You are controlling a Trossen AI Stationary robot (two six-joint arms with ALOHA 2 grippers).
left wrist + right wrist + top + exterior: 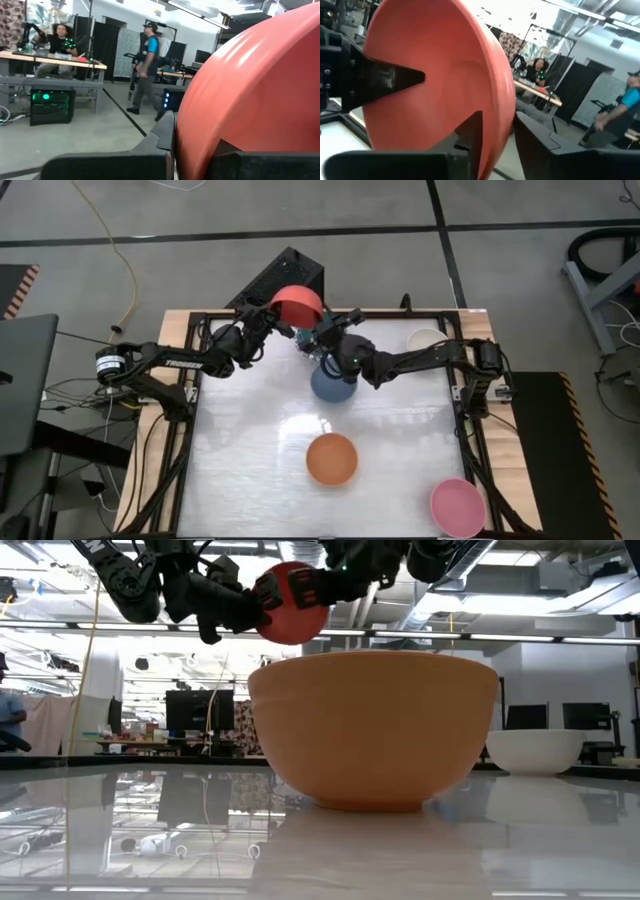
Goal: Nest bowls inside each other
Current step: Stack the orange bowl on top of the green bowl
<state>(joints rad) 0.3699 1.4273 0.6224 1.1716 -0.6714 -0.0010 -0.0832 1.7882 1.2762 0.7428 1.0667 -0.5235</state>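
The red bowl (298, 305) is up in the air, over the far edge of the table (250, 480), tipped on its side. Only the left gripper has it; the right is still closing. The left gripper (268, 318) is squeezed tight on one side of the rim. In its own view a dark finger (165, 137) presses against the red outside of the bowl. The right gripper (312, 332) reaches in from the other side. Its fingers (470, 132) sit one inside the bowl and one outside, with the rim between them. I think this is a hand-over, so one arm can pass the bowl to the other and turn it the right way up.

Just below the right gripper sits the blue bowl (333, 383), open side up. That looks like the place the red one could go.

The orange bowl (331, 458) sits in the middle of the table, well apart from the arms. The pink bowl (457, 506) is at the near right corner, close to the edge. A white bowl (428, 338) is near the far right corner, beside the right arm.

The middle and left of the table have lots of room. The two arms are very close together at the far edge, so they need to move slowly there. People are in the room behind, far from the table.
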